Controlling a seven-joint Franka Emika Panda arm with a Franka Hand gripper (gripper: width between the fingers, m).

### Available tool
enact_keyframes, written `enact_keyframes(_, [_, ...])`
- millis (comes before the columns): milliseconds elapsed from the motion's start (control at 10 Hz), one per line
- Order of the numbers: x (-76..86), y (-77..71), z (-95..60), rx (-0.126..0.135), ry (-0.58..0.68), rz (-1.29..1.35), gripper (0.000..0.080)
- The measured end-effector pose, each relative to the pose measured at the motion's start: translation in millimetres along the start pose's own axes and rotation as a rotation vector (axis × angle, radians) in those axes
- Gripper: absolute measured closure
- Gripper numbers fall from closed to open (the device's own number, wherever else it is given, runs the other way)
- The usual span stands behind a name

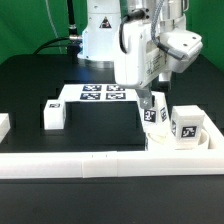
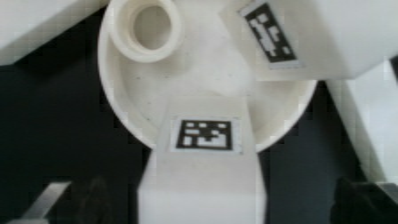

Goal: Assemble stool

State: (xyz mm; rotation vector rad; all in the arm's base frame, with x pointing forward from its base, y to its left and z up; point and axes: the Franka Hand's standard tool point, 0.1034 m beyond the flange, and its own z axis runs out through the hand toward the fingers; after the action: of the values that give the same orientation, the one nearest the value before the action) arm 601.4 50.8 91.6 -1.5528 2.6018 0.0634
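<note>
The white round seat (image 2: 134, 90) lies flat by the front rail at the exterior view's right (image 1: 172, 143), with an open hole (image 2: 151, 25) in it. One tagged white leg (image 2: 206, 150) stands on the seat, rising between my fingers; it also shows in the exterior view (image 1: 153, 116). My gripper (image 2: 222, 205) (image 1: 151, 100) is straight above it, and the dark fingers (image 2: 84, 200) stand apart from the leg's sides, open. A second tagged leg (image 2: 294, 40) (image 1: 186, 124) stands upright on the seat beside it. A third leg (image 1: 53, 115) lies on the table at the left.
The marker board (image 1: 100, 94) lies behind the gripper, before the robot base. A long white rail (image 1: 100, 165) runs along the front, with a short white piece (image 1: 3, 125) at the far left. The table top is black.
</note>
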Motion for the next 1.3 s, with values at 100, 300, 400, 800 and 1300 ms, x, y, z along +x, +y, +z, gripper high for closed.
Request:
enact_keyframes(100, [2.8, -2.7, -10.0, 0.009, -0.011, -0.024, 0.0154])
enact_keyframes(300, [18.5, -12.5, -32.3, 0.033, -0.03, -0.097, 0.0151])
enact_keyframes(400, [21.7, -14.6, -32.2, 0.036, -0.026, -0.105, 0.015])
enact_keyframes(800, [19.6, -11.7, -29.2, 0.031, -0.022, -0.121, 0.015])
enact_keyframes(1300, [93.5, -29.0, -22.5, 0.038, 0.035, -0.28, 0.015])
